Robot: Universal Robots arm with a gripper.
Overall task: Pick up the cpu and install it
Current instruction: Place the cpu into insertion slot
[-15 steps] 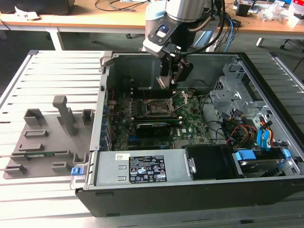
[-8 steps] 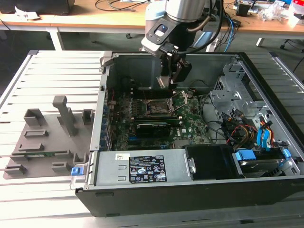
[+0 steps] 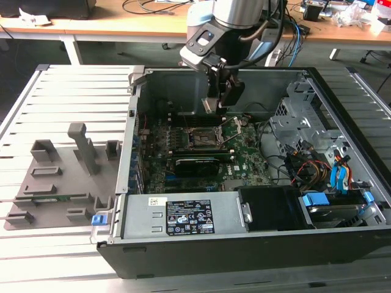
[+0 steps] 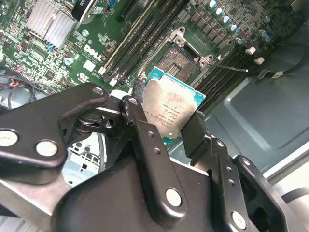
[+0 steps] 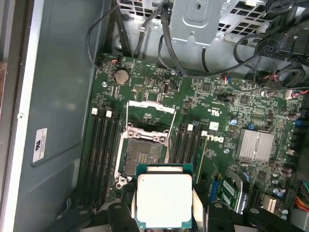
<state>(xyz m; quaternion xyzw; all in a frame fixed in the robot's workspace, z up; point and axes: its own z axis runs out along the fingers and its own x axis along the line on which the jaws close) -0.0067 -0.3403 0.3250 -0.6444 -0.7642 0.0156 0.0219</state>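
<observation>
Closest to the wrist cameras, the gripper (image 4: 165, 117) is clamped on the cpu (image 4: 171, 108). Its two black fingers (image 4: 137, 125) press on opposite edges of the chip, and the silvery top plate faces the first wrist camera. So the pick-up appears done: the chip is in the air, resting on nothing.

Beyond it lies the cpu socket (image 5: 143, 157), well apart from the chip in depth. Its metal load plate (image 5: 149, 107) is swung open and the contact field is bare, so the install is not yet done. In the first wrist view the chip lines up partly with the socket, overlapping one edge of it rather than sitting centred over it.

Around the socket spreads the green motherboard (image 5: 217, 104), with memory slots (image 5: 104, 154) flanking the socket on both sides.

In the exterior view the arm hangs in the upper middle of the frame, inside the open computer case (image 3: 256, 251), above the socket. Farther off, at the exterior view's left, lies a grey holder tray (image 3: 61, 183).
</observation>
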